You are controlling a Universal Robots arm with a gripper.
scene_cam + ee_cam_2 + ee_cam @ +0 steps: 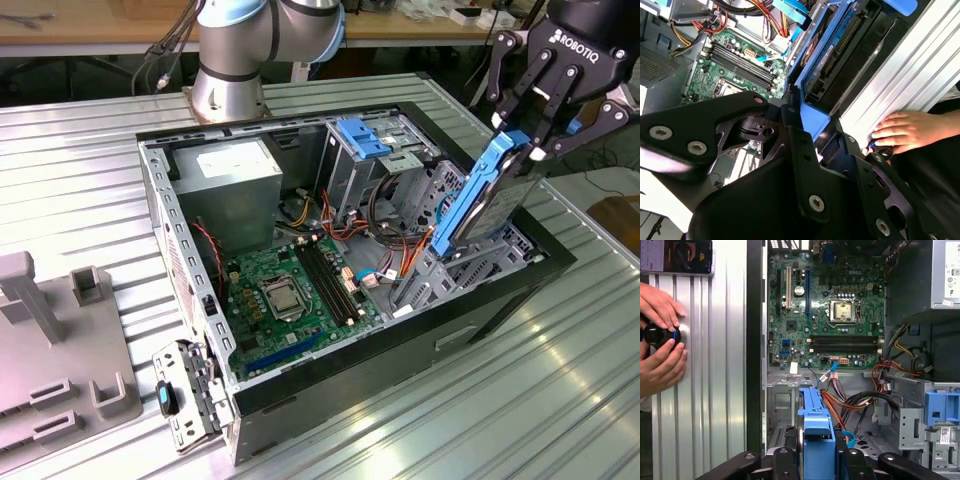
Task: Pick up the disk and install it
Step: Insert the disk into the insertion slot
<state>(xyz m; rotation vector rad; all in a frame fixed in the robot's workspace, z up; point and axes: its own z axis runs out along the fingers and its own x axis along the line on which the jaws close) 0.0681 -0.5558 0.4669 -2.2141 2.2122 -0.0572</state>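
Open black computer case (330, 385) holds green motherboard (290, 295) (grey power-supply box (235, 190) beside it). Black claw (522, 143) grips blue-framed grey metal disk (495, 205), tilted above the case.

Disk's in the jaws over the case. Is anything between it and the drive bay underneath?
Nothing visible blocks it. The disk hangs tilted over the bay; the orange cables lie beside it, toward the motherboard.

open computer case (350, 375) on ribbed table (560, 385)
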